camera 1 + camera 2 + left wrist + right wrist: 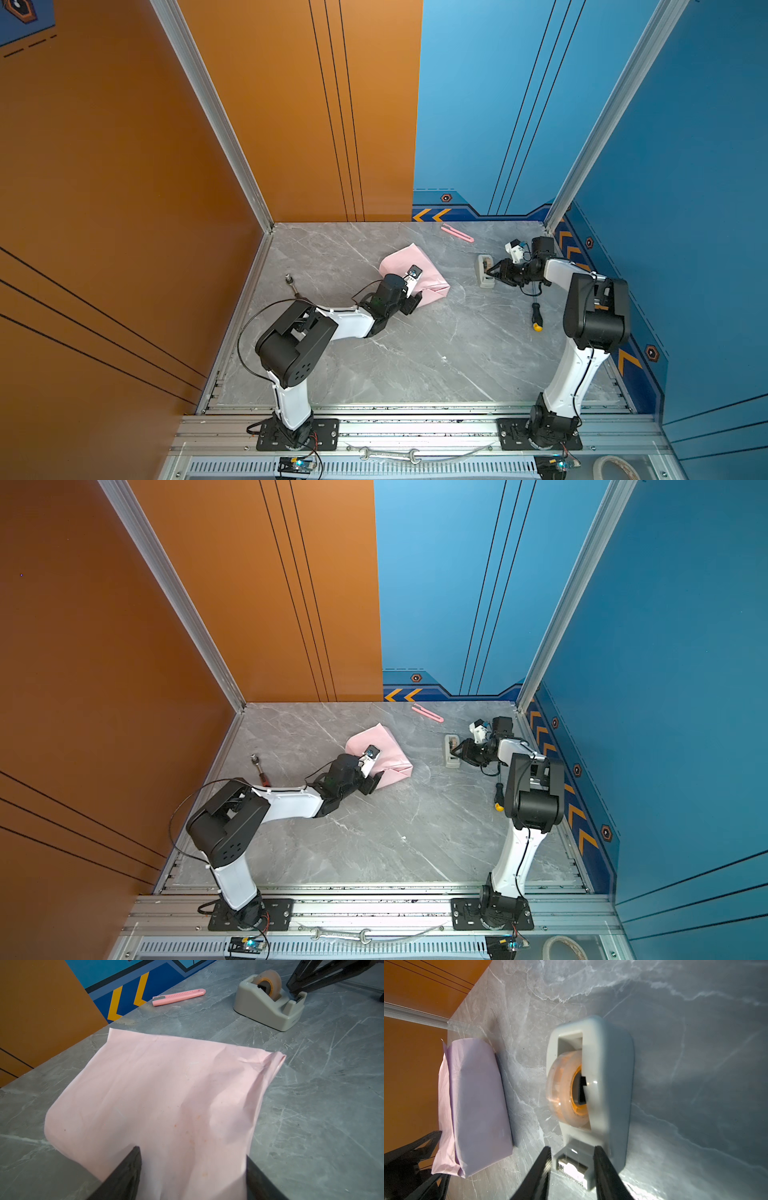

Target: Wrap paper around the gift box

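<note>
Plainly, left end effector gapes wide over the paper — right end effector, part-open, straddles the tape dispenser.

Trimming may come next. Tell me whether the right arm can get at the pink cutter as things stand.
Probably yes. The pink cutter lies in the open near the back wall, just past the tape dispenser where the right gripper sits; nothing stands between.

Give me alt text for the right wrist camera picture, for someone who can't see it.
The right gripper, jaws open, straddles the cutter end of a grey tape dispenser holding a roll of clear tape, on a marble table. To the left of it lies the paper, lilac and pale pink, folded into a boxy parcel.
</note>
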Motion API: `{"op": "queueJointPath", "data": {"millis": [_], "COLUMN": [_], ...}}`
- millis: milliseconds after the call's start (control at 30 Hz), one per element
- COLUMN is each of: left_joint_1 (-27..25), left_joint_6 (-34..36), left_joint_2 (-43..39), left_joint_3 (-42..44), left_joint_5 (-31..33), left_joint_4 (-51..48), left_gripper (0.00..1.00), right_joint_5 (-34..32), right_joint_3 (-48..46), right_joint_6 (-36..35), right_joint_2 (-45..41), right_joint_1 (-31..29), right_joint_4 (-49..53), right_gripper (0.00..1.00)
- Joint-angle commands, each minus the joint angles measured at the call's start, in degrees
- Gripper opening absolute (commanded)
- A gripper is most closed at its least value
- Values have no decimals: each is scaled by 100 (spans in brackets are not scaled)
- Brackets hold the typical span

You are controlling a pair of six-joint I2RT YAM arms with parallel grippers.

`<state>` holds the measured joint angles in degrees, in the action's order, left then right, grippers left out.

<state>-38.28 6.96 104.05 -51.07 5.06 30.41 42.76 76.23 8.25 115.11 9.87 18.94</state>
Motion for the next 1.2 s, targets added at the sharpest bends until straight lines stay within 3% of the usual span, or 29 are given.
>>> {"op": "queueJointPath", "data": {"millis": [0, 767, 933, 1167], "left_joint_1": [137, 195, 197, 204], "left_joint_6": [-184, -210, -228, -221], "left_joint_2": [29, 76, 72, 65], "left_joint_3": [176, 132, 141, 114], "left_joint_5": [-45, -82, -80, -95], "left_joint_4": [-479, -483, -478, -484], "left_gripper": [69, 69, 68, 68], "right_joint_5": [378, 1031, 195, 76], "right_joint_3": [177, 854, 796, 839], "right_joint_6": [-129, -149, -260, -422], "right_joint_2": [180, 1012, 810, 723], "right_joint_1": [44, 100, 102, 101], "right_joint_4": [117, 703, 1082, 1422], "right_gripper": [36, 34, 39, 39]}}
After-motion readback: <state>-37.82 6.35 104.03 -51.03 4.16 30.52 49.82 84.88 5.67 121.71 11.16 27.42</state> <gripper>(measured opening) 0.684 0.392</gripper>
